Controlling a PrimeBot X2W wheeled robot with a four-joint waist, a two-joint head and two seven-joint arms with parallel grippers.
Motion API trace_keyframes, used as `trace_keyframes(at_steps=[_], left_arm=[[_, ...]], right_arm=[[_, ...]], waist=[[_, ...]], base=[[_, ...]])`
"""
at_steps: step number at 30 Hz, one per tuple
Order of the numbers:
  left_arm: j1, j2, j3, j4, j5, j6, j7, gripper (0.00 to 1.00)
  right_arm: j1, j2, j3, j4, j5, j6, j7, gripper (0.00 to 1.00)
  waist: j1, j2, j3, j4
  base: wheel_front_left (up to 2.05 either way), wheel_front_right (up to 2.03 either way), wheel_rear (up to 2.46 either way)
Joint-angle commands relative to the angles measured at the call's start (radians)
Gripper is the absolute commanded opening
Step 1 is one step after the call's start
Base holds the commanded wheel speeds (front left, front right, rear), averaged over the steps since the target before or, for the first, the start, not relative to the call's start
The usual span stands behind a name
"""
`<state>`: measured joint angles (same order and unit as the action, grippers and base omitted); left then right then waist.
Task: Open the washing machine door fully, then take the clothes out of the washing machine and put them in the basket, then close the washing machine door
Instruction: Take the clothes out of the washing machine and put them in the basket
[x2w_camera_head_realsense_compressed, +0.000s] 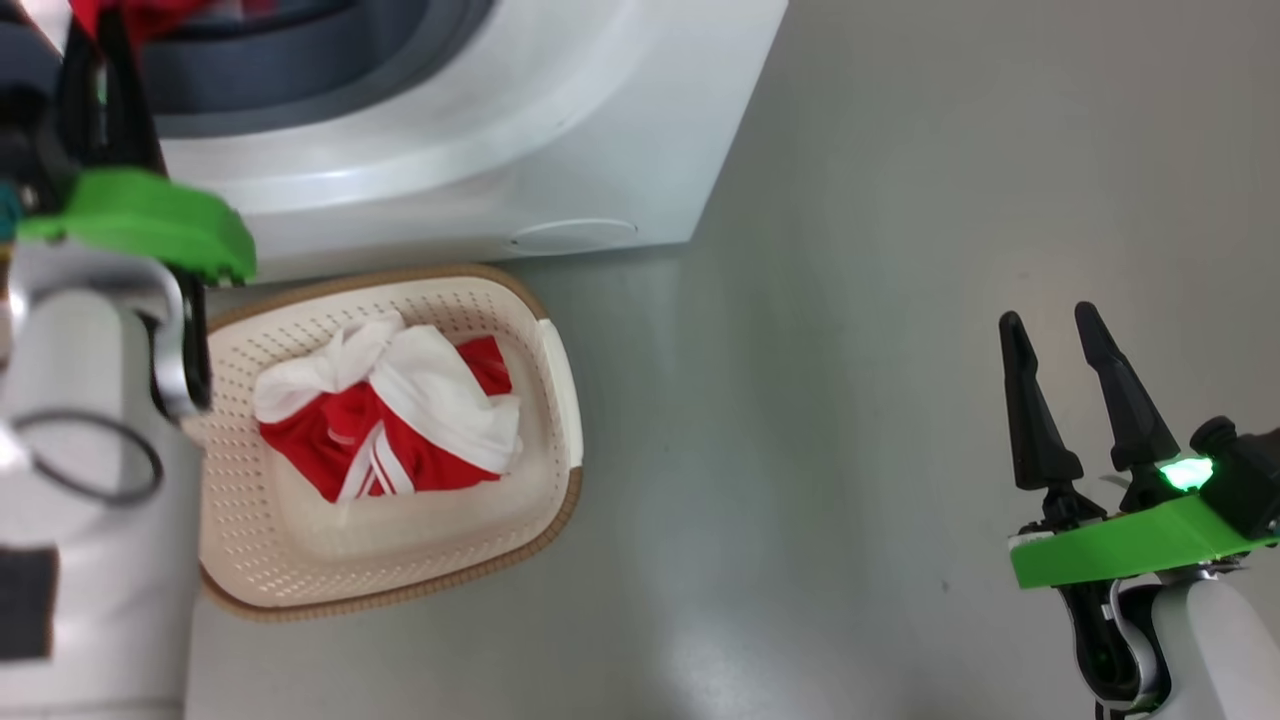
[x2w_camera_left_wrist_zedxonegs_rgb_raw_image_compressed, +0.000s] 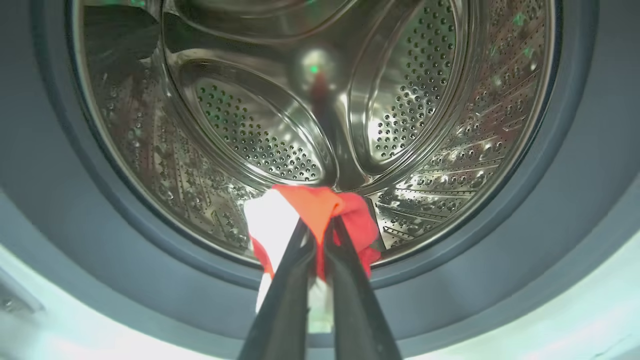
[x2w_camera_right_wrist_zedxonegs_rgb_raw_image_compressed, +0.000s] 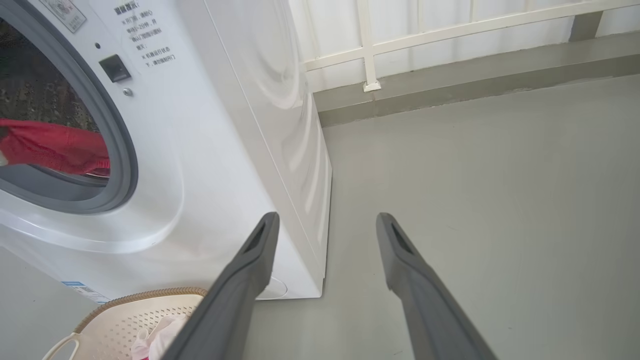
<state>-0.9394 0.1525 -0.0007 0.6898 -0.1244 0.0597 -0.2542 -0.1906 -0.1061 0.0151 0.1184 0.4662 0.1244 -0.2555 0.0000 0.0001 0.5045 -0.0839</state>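
The washing machine (x2w_camera_head_realsense_compressed: 560, 150) stands open, and its door is out of view. In the left wrist view my left gripper (x2w_camera_left_wrist_zedxonegs_rgb_raw_image_compressed: 320, 226) is shut on a red and white garment (x2w_camera_left_wrist_zedxonegs_rgb_raw_image_compressed: 310, 207) at the lower lip of the steel drum (x2w_camera_left_wrist_zedxonegs_rgb_raw_image_compressed: 250, 130), over the grey seal (x2w_camera_left_wrist_zedxonegs_rgb_raw_image_compressed: 150, 260). That red garment (x2w_camera_right_wrist_zedxonegs_rgb_raw_image_compressed: 55, 147) also shows in the opening in the right wrist view. More red and white clothes (x2w_camera_head_realsense_compressed: 390, 415) lie in the cream basket (x2w_camera_head_realsense_compressed: 560, 400) on the floor in front of the machine. My right gripper (x2w_camera_head_realsense_compressed: 1048, 318) hangs open and empty to the right, well away from the basket (x2w_camera_right_wrist_zedxonegs_rgb_raw_image_compressed: 115, 320).
My pale left forearm (x2w_camera_head_realsense_compressed: 90, 500) covers the basket's left side. The grey floor (x2w_camera_head_realsense_compressed: 850, 450) spreads out to the right of the machine. A white railing and a low ledge (x2w_camera_right_wrist_zedxonegs_rgb_raw_image_compressed: 450, 80) run behind it.
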Motion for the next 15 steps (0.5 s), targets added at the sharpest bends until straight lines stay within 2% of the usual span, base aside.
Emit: trace_keyframes(at_steps=[1,15], left_arm=[[0.041,0.032,0.032,-0.07,0.007,-0.005,-0.007,0.0],[0.334,-0.031,0.119,-0.429,0.045,-0.042,-0.008,0.0]], right_arm=[[0.023,-0.014,0.015,-0.021,0.0,0.006,-0.006,1.0],[0.073,-0.013,0.003,-0.013,0.0,0.006,-0.006,1.0]], waist=[[0.0,-0.0001,-0.025,0.013],[0.0,-0.0001,-0.113,0.037]], base=[[0.0,0.0,0.0],[0.0,0.0,0.0]])
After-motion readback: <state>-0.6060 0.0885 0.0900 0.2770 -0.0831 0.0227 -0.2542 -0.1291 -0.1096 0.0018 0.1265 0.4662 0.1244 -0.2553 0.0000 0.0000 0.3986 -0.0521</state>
